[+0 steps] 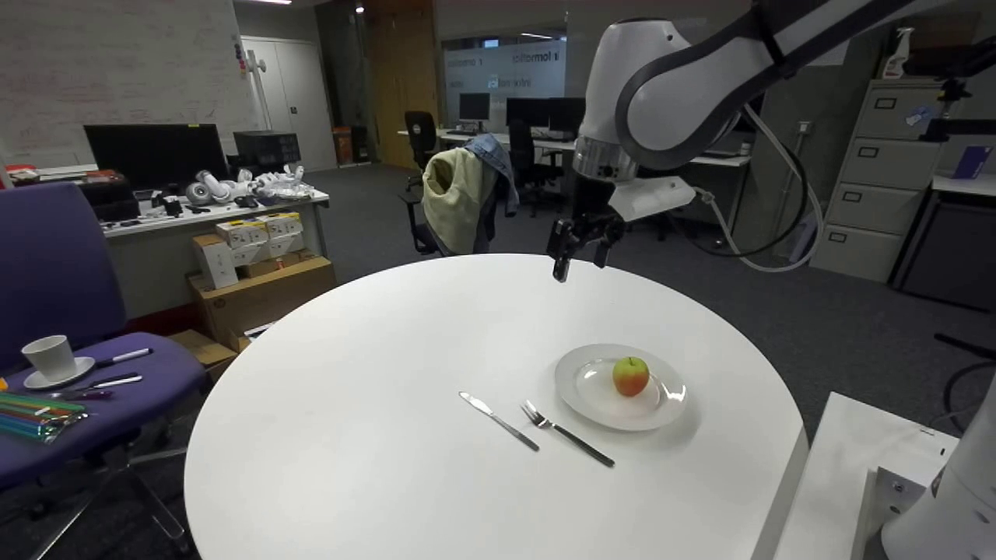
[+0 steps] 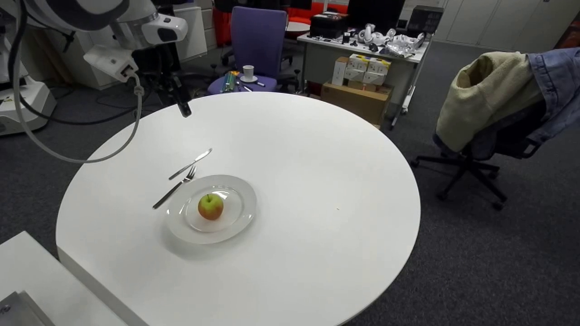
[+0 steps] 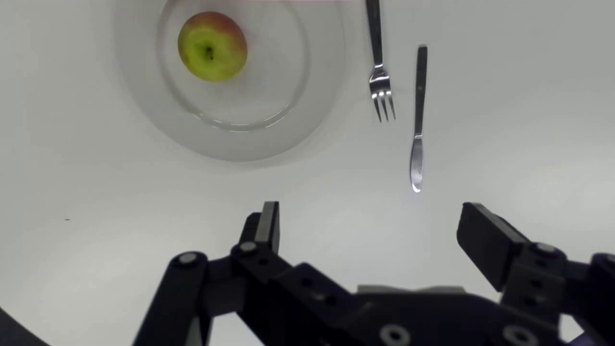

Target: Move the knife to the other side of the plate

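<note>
The knife lies flat on the white round table, beyond the fork from the plate; it also shows in an exterior view and in the wrist view. The white plate holds an apple; the plate also shows in an exterior view and in the wrist view. My gripper hangs in the air above the table. In the wrist view the gripper is open and empty, with the knife's blade tip ahead of the fingers, nearer the right finger.
A fork lies between the knife and the plate, roughly parallel to the knife. The table is round, with its edge dropping to the floor. A purple chair with a cup and saucer stands beside it.
</note>
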Robot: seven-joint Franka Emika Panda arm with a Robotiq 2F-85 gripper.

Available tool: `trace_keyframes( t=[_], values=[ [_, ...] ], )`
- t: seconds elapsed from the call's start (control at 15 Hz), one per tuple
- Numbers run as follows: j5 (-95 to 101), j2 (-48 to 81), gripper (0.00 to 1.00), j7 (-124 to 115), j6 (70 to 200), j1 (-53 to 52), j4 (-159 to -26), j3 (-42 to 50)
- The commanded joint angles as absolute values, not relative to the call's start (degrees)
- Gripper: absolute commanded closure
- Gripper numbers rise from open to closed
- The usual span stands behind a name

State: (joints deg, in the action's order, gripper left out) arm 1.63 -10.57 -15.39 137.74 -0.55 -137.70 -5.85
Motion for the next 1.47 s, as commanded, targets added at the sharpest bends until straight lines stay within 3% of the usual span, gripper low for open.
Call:
trace_keyframes(
  t=[0.0,0.8,1.4],
  values=[
    [-3.1,-7.3,0.00,-10.4,136.7,-2.2,-135.3,-4.8],
    [-2.4,-6.3,0.00,-11.5,137.4,-2.0,-136.1,-5.2],
    [-1.6,7.9,0.00,-13.0,138.2,-2.9,-128.5,-5.1]
  ],
)
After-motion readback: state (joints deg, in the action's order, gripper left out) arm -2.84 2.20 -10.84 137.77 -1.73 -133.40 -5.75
